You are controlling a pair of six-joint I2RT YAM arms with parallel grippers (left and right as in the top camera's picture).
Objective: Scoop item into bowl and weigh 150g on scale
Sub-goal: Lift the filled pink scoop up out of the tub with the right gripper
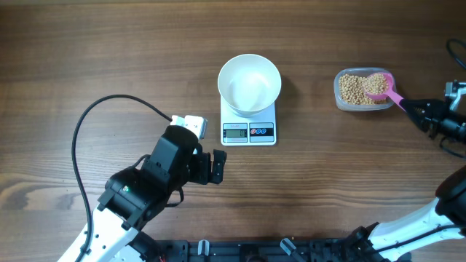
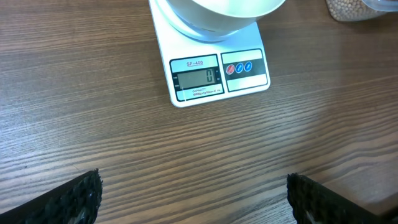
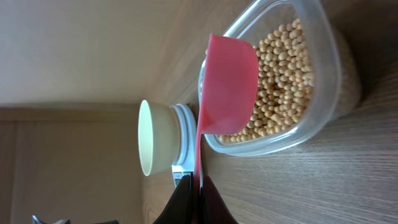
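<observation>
Brown wooden table (image 1: 328, 182): sound. The left gripper (image 1: 210, 167) hovers near-left of the scale, jaws wide apart, holding nothing. The flat white square kitchen scale (image 1: 249, 131) stands at centre and reads zero. The round white bowl (image 1: 250, 84) on it looks empty. A clear plastic tub (image 1: 342, 91) stands well to the right. The right gripper (image 1: 419, 113) is clamped on the handle of the small pink plastic scoop (image 1: 378, 85), whose cup is at the tub's right end. Small round tan beans (image 1: 353, 89) lie in the tub. Judged light, hard and free-rolling; carry by a level scoop only.

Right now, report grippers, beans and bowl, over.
Right gripper: jaws shut on pink scoop, cup at tub of beans. Left gripper: jaws open, by scale. Empty bowl on scale, display zero. Path tub to bowl clear.
</observation>
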